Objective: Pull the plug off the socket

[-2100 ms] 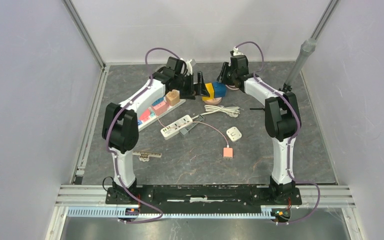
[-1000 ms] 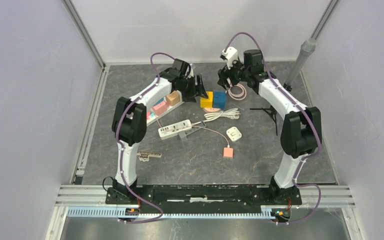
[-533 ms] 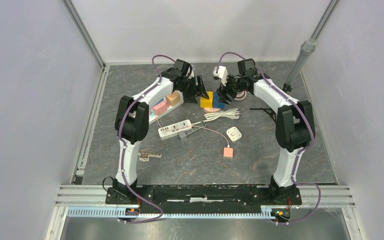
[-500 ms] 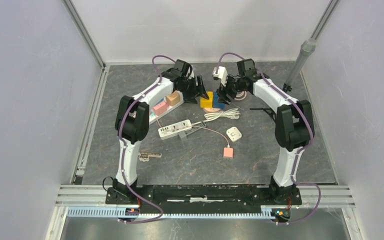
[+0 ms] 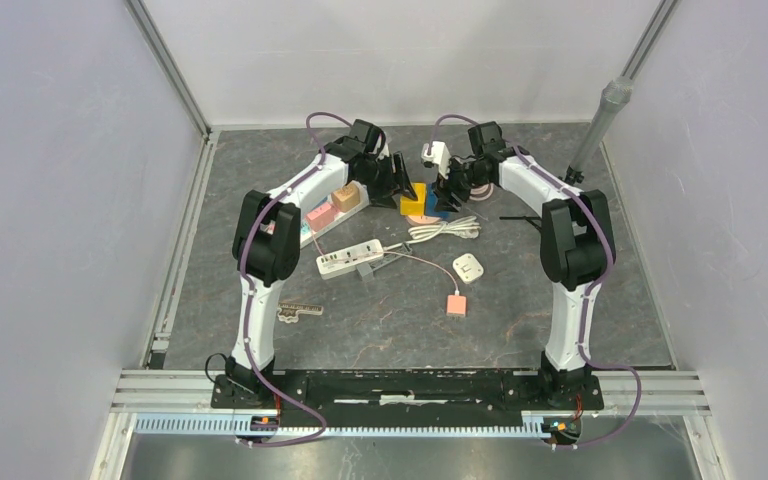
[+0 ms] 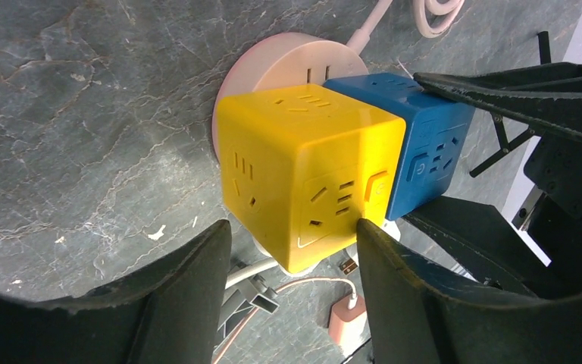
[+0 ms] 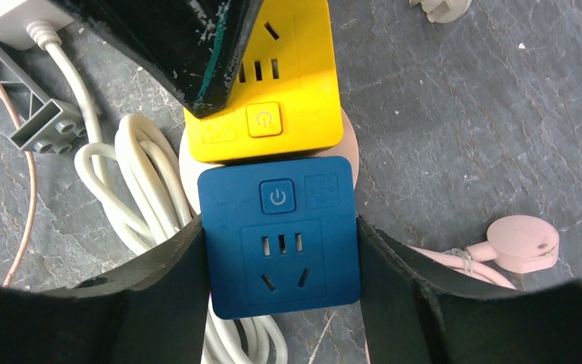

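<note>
Atop the pink round base, the yellow cube and blue cube sit edge to edge. The left hand straddles the yellow (pinching or not, I cannot tell). The right hand pinches the blue's sides. A coiled white cable crowds one side of the base, with bare desk opposite.

Your left arm and right arm, white links, black joints, purple cables running alongside, scuffed matte black jaws.

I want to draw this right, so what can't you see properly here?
Right wrist view: yellow cube, far corner behind a finger of the left tool.
Both wrist views: the cubes' join to the pink round base, under them.
Right wrist view: whether the right tool squeezes the blue cube; fingers flush.
</note>
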Robot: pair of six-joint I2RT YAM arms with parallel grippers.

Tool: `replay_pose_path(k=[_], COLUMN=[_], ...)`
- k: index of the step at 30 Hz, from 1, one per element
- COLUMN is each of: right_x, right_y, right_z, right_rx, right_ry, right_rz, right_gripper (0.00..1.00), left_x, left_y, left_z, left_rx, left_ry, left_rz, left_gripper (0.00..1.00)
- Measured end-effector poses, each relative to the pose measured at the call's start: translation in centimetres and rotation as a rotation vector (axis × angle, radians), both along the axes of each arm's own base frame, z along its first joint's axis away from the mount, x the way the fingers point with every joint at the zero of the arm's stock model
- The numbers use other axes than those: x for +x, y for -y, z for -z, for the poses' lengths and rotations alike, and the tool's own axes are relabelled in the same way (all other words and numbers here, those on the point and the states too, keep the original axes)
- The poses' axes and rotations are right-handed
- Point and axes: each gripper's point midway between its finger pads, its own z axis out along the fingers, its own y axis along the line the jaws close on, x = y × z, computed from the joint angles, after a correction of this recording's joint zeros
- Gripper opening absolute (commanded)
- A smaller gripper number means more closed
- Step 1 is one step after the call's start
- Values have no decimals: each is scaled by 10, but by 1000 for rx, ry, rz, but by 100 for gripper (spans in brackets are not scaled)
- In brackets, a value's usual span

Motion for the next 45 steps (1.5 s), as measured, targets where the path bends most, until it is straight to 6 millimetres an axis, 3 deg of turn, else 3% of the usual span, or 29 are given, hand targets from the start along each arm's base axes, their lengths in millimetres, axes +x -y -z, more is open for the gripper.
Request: replay_pose_path(k=[4,11,15,17,39,45], right_x=[-1,-3,-5,-5,-1,-3], right_y=[-1,-4,-5,-5,-10,-16], right_z=[0,-1,-3,-3,-5,-4], right_rx=[4,47,91,117,233,175], right_ry=[4,57,91,87,52,66], right_rz=[-16,-5,21,35,71,61], right_gripper=[37,17,11,0,0,0], left_x=[1,5,6,6,11,11], left_y=[1,-2,-5,-6,-5,-7], left_z=[-1,-1,-2,-2,-1,0], left_rx=[-6,32,58,69,72,79], left_ry=[-1,-14,-12,-12,-25,-24], left_rz=[4,-14,-26,-31,10,19], left_gripper=[62,61,60,59,55,53])
